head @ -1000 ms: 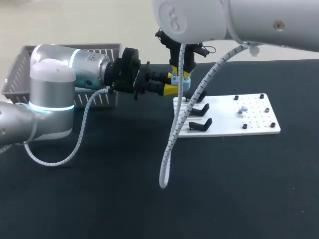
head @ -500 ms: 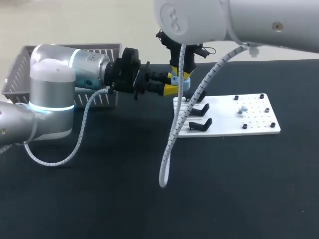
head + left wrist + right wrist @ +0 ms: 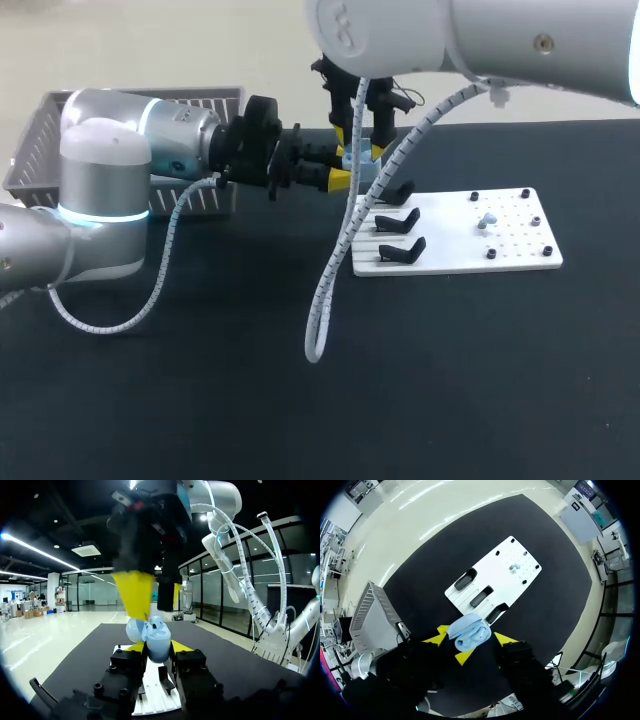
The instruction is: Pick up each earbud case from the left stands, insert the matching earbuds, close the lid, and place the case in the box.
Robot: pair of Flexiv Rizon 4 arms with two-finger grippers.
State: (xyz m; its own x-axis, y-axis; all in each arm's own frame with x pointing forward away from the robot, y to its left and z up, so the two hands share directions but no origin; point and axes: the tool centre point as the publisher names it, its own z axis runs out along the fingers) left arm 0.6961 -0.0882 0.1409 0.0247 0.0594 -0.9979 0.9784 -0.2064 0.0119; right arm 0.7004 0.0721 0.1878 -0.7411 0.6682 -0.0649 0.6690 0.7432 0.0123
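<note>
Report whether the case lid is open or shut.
Open: in both wrist views the case, held in the left gripper, shows two halves splayed apart.

Bare table [image 3: 450,390] spans your lower frame — but the right arm's cable [image 3: 335,270] dangles mid-frame, left gripper [image 3: 340,170] and right gripper [image 3: 357,145] crowd the earbud case [image 3: 346,158] upper centre, basket [image 3: 40,135] walls upper left.

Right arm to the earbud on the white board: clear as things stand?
Likely yes. The earbud lies uncovered on the white board; the right claw hangs open above the case, with only low stands between.
</note>
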